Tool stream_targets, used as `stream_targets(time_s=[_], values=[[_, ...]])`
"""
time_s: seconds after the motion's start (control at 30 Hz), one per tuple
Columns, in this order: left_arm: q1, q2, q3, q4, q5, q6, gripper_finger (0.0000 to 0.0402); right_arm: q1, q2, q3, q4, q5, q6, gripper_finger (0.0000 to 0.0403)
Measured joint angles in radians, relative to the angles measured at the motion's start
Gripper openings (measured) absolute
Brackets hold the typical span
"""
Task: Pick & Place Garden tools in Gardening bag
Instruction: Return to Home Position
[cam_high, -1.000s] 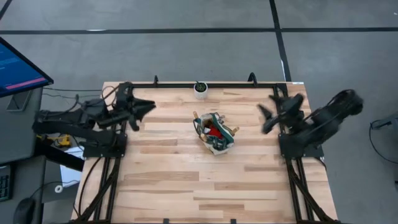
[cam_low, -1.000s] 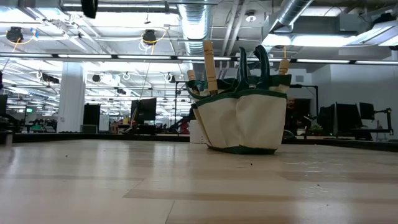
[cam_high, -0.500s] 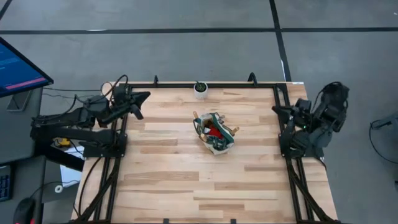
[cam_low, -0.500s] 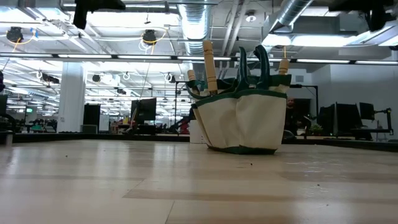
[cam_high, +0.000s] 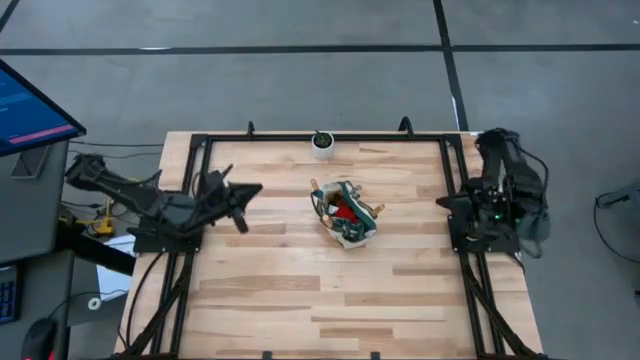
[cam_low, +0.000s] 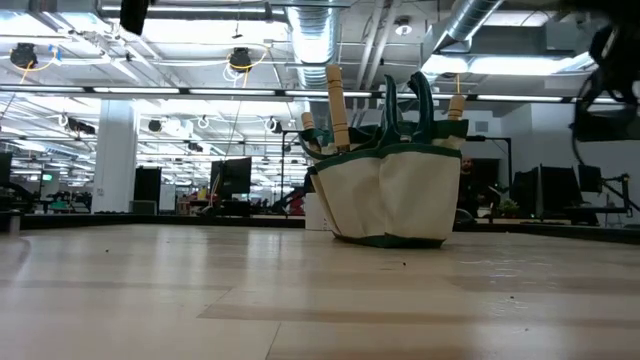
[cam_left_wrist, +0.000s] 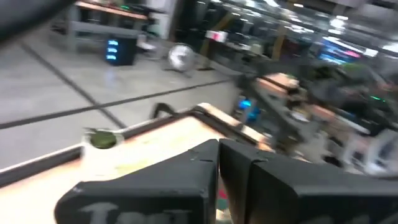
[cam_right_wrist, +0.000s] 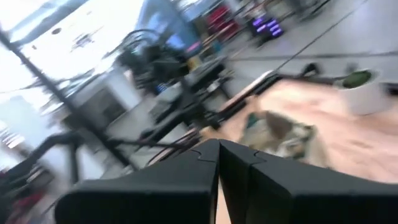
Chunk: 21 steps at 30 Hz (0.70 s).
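While left claw and right claw are closed, one bag, three wooden handles.

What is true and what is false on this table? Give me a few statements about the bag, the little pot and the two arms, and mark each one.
1. The gardening bag stands upright near the middle of the table. True.
2. Wooden handles stick up out of the bag. True.
3. The white pot sits inside the bag. False: it stands apart from the bag, at the table's far edge.
4. The left gripper holds a trowel. False: its fingers are shut on nothing, over the table's left side.
5. The right gripper reaches into the bag. False: it is shut and empty, with its arm folded at the table's right edge.
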Motion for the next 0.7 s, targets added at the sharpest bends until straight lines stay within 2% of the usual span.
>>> stream_targets(time_s=[0.1, 0.27, 0.4, 0.57, 0.63, 0.7], values=[[-0.060, -0.024, 0.000, 0.019, 0.063, 0.020, 0.0000, 0.074, 0.000, 0.072, 0.027, -0.002, -0.119, 0.0000], [-0.067, -0.206, 0.000, 0.016, 0.310, 0.024, 0.0000, 0.067, -0.018, 0.210, 0.006, -0.014, -0.390, 0.0000], [-0.054, -0.333, 0.001, 0.017, 0.380, 0.042, 0.0000, 0.069, -0.057, 0.276, -0.021, -0.048, -0.525, 0.0000], [-0.055, -0.435, 0.001, -0.024, 0.411, 0.102, 0.0001, 0.077, -0.111, 0.243, 0.028, -0.142, -0.564, 0.0000], [-0.055, -0.456, 0.001, -0.029, 0.411, 0.104, 0.0001, 0.064, -0.119, 0.193, 0.132, -0.202, -0.600, 0.0000], [-0.055, -0.464, 0.001, -0.029, 0.432, 0.109, 0.0001, 0.054, -0.116, 0.118, 0.348, -0.258, -0.710, 0.0000]])
